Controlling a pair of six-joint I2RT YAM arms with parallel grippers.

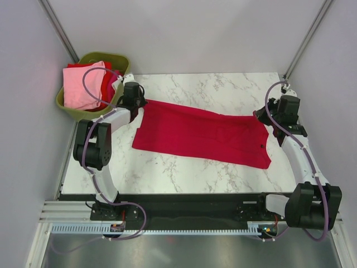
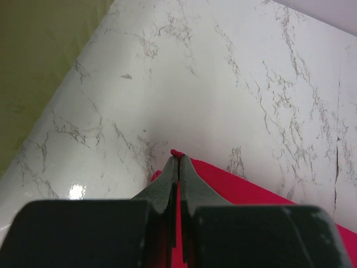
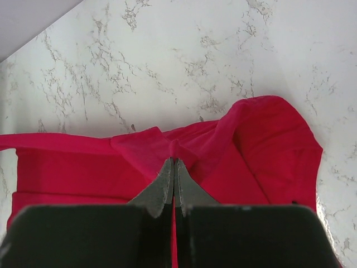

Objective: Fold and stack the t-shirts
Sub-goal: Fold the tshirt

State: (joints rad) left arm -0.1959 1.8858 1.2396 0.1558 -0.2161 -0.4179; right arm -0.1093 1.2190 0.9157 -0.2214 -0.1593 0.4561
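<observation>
A crimson red t-shirt (image 1: 203,134) lies stretched across the marble table, folded lengthwise, with a small dark neck label near its right end. My left gripper (image 1: 140,104) is shut on the shirt's far left corner (image 2: 177,153); red cloth shows between the jaws. My right gripper (image 1: 262,116) is shut on the shirt's far right edge (image 3: 176,152), and the cloth (image 3: 268,145) bunches up around the fingertips. A light pink shirt (image 1: 79,85) and a red and magenta one (image 1: 110,80) lie in the basket.
The olive-green basket (image 1: 109,58) stands at the table's far left corner, close behind my left gripper; its wall shows in the left wrist view (image 2: 39,61). Grey walls surround the table. Bare marble (image 1: 217,89) lies behind the shirt and in front of it.
</observation>
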